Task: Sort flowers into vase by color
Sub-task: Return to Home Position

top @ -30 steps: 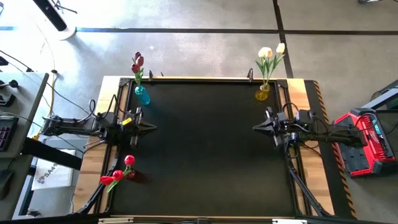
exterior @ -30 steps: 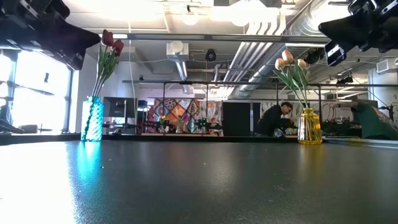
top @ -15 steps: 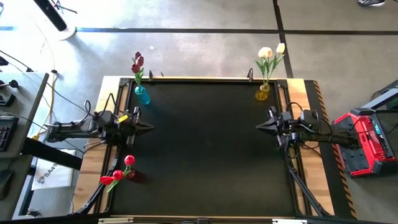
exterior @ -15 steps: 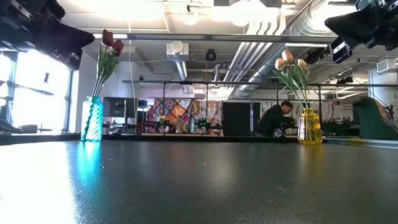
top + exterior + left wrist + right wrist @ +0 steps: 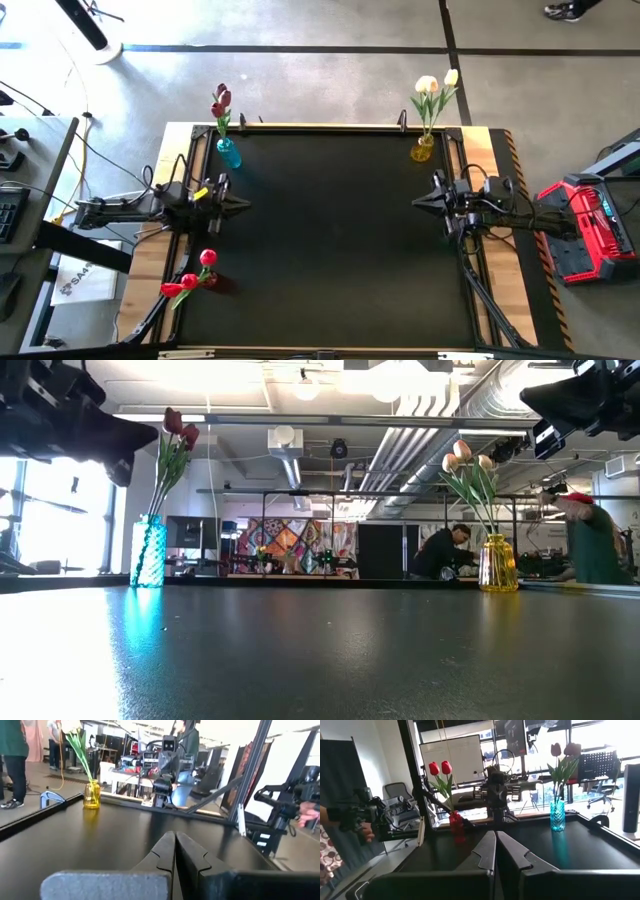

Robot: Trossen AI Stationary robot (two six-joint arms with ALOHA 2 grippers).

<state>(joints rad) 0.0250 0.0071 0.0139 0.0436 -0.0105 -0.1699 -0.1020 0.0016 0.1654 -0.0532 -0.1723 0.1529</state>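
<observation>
All the tulips stand in vases by their stems. Dark pink tulips [image 5: 220, 100] fill a blue vase [image 5: 228, 153] at the far left corner. Cream-white tulips [image 5: 435, 88] stand in a yellow vase [image 5: 422, 151] at the far right. Red tulips [image 5: 192, 277] sit in a red vase [image 5: 456, 826] near the left near corner. My left gripper [image 5: 243, 205] hovers shut over the table's left side, pointing right. My right gripper [image 5: 415, 205] hovers shut over the right side, pointing left. The wrist views show each pair of fingers closed, left [image 5: 175, 836] and right [image 5: 496, 834].
The black table top [image 5: 330, 250] lies bare between the two grippers. Metal posts and clamps stand along the far edge [image 5: 402, 122]. A red machine [image 5: 585, 230] sits on the floor to the right. People stand in the room beyond, one in green [image 5: 590, 540].
My right gripper has drawn back a little toward the table's right edge, still shut. In the low view a person in green has walked in at the right behind the yellow vase. The vases and flowers have kept still.
</observation>
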